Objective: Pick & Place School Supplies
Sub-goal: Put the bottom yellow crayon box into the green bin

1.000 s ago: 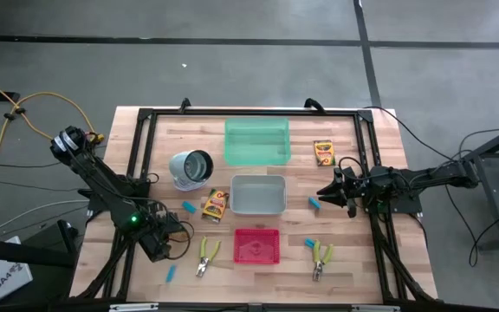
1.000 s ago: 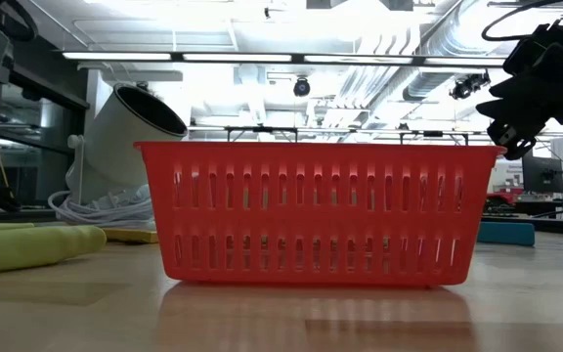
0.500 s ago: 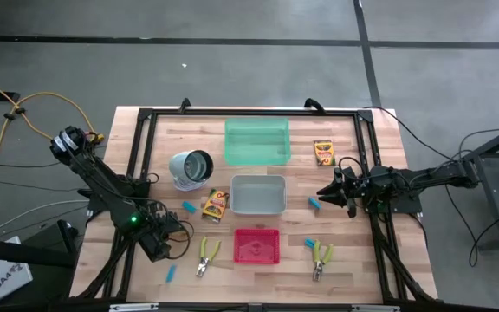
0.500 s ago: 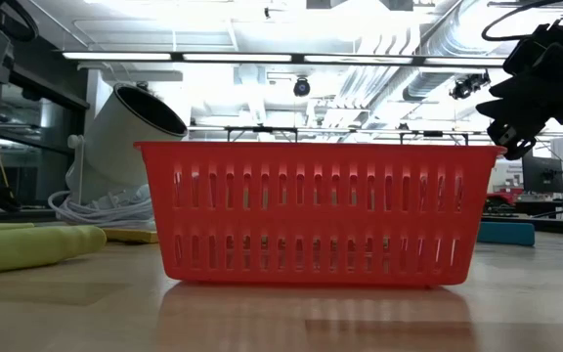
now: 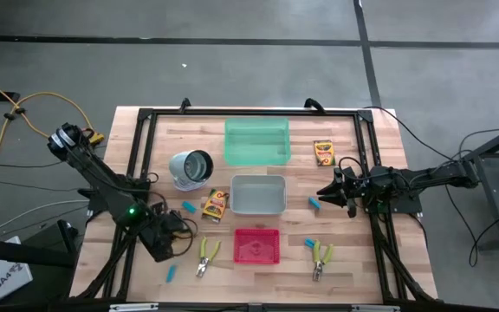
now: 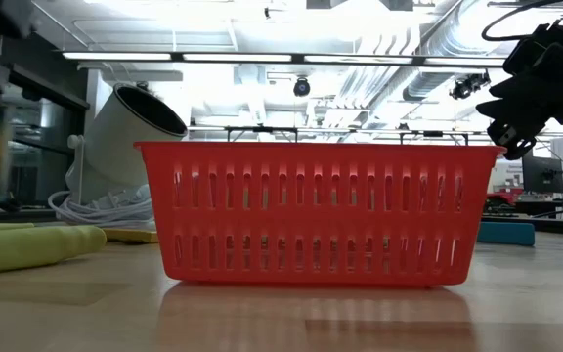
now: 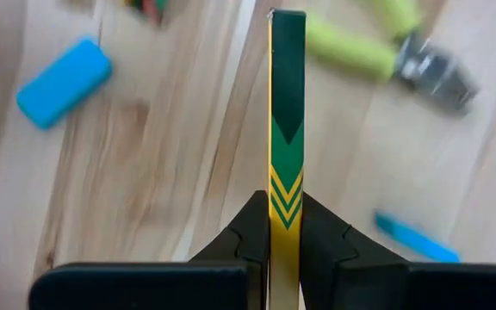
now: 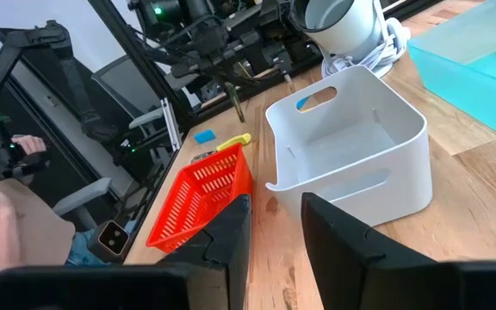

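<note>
Left gripper: near the table's front-left corner; I see its fingers clamped on the thin edge of a crayon box, held upright on its narrow side, clear of the wood.
Right gripper: waiting at the table's right edge beside the grey tray; fingers parted, nothing between them.
Second crayon box: lying flat mid-table, just left of the grey tray.
Third crayon box: near the back-right corner, right of the green tray.
Light-blue pieces: one left of the flat crayon box, one by the front edge, one just in front of the right gripper, one right of the red tray.
Left pliers: yellow-green handles, on the table between the left gripper and the red tray.
Right pliers: right of the red tray, near the front edge.
White cup: tipped on its side, left of the green tray.
Step in hand: I judge this the carry, box gripped and lifted, not yet placed.
Trays: none appears to hold supplies.
Next move: carry the box over a tray, lower inside the rim, then release; which tray suits it I cannot tell.
</note>
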Controlling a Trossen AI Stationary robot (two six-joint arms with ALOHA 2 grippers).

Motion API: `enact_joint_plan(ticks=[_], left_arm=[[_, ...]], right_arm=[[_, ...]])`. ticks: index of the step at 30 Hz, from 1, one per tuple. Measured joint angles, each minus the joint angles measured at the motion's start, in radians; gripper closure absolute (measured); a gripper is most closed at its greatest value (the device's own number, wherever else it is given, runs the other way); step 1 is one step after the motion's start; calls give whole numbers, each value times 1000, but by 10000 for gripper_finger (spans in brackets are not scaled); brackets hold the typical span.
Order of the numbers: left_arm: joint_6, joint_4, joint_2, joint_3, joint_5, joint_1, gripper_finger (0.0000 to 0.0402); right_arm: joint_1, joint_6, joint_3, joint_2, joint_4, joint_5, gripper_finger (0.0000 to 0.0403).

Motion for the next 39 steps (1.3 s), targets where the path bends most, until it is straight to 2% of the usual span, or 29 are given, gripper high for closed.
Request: enact_joint_plan(ticks=[17, 26, 31, 39], left_arm=[[360, 88, -1, 210, -18, 340, 376], [510, 294, -1, 232, -12, 564, 376], [559, 421, -1, 233, 53, 722, 376], [576, 547, 36, 233, 275, 986, 376]], right_arm=[[0, 0, 0, 0, 0, 0, 306], [0, 0, 0, 0, 0, 0, 306], [0, 0, 0, 0, 0, 0, 306], [0, 0, 0, 0, 0, 0, 306]])
